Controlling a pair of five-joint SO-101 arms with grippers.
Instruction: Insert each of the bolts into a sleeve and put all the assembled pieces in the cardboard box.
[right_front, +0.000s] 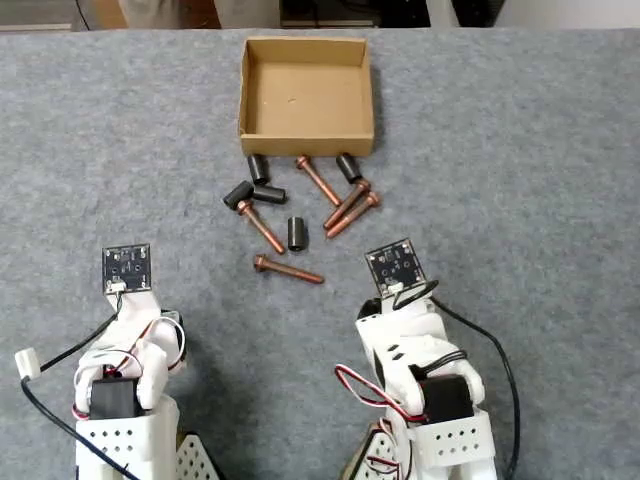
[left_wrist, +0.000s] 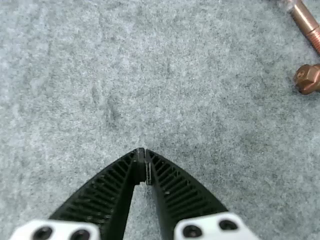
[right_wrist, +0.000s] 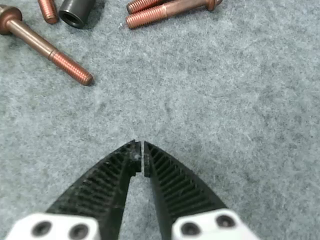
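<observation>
1. Left tool: fingers together, nothing clamped. It hangs over bare surface toward the near left corner, short of the parts.
2. Sleeves: five counted, all loose at mid-surface. Three sit on the left side of the cluster, one is in the middle, and one lies just before the box's front wall. Every one is empty.
3. Bolts: five counted, lying flat among the sleeves. One lies crosswise nearest the arms, one slants just beyond it, one is close to the box, and two lie side by side on the right. None is inside a sleeve.
4. Cardboard box: at the middle of the far edge, open, nothing inside.
5. Right tool: fingertips drawn together bar a hairline gap, nothing clamped. It hangs over bare surface on the near side of the cluster, with bolt shanks and one sleeve mouth just ahead.
6. Progress, as judged: no step is complete. All five insertions remain, and after them all five transfers to the box.
</observation>
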